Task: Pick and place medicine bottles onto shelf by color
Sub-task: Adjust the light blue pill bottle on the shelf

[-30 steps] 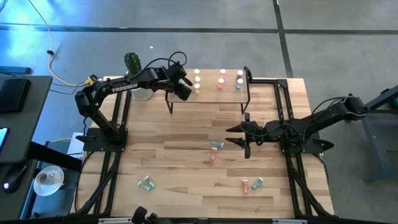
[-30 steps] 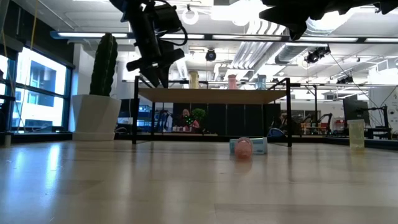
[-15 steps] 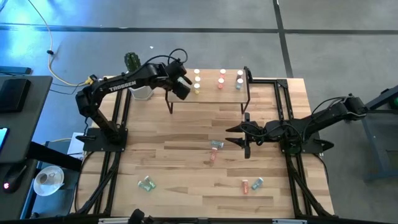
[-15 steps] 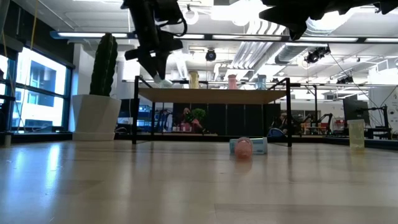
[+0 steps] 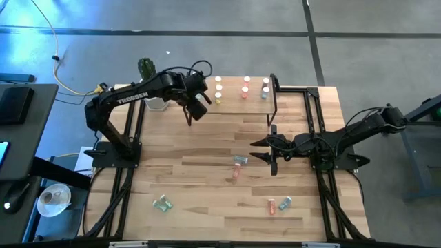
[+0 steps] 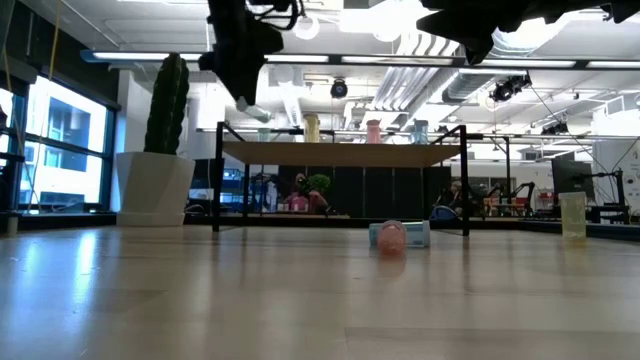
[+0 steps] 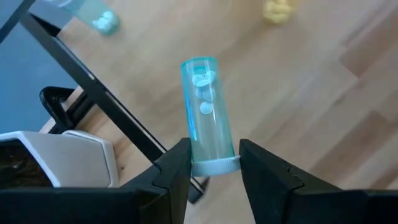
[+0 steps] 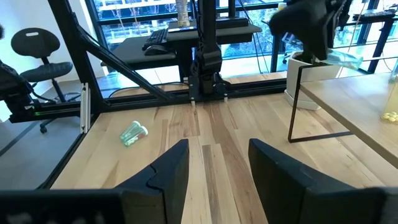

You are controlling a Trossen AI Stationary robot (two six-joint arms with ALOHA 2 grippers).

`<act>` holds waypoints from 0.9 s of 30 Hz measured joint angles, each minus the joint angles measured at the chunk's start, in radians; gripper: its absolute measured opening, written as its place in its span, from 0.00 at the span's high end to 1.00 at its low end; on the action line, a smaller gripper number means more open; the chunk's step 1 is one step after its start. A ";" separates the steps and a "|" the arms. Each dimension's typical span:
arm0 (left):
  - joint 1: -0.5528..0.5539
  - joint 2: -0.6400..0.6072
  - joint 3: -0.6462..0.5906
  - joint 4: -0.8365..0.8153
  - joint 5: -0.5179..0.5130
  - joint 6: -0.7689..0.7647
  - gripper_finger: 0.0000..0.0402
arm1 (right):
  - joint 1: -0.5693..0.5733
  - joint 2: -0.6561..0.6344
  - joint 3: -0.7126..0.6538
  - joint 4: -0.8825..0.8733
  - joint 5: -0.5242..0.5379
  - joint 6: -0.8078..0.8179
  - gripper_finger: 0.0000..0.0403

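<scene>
Up at the back left of the table, the left gripper hangs in the air just off the left end of the shelf, pinched on a pale blue bottle. Its two fingers clamp the bottle at the white cap end, and the clear body with a few white pills inside sticks out ahead of them. From the right arm's own camera the same bottle shows poking out of the left gripper above the shelf's corner.

On the light-wood shelf, small bottles already stand in four groups: a teal bottle at the back left corner, yellow bottles toward the left, pink-red bottles in the middle and pale bluish bottles at the right. A white pot with a cactus sits just beyond the shelf's left end.

The right gripper hovers over the middle of the table with its fingers spread apart and nothing between them. Just beside it on the wood lie a teal bottle and a pink bottle. Farther toward the front, two green bottles lie together on the left, and a pink-red bottle and another teal bottle lie side by side on the right.
</scene>
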 joint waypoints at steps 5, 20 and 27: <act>-0.080 0.000 0.050 -0.074 0.041 0.016 0.70 | 0.000 0.000 0.000 0.000 -0.040 -0.036 0.61; -0.380 0.000 0.069 -0.089 0.124 0.018 0.70 | 0.000 0.001 0.000 0.069 -0.079 -0.084 0.61; -0.482 0.000 0.069 -0.089 0.125 0.024 0.70 | -0.045 0.002 0.043 0.136 -0.131 -0.159 0.61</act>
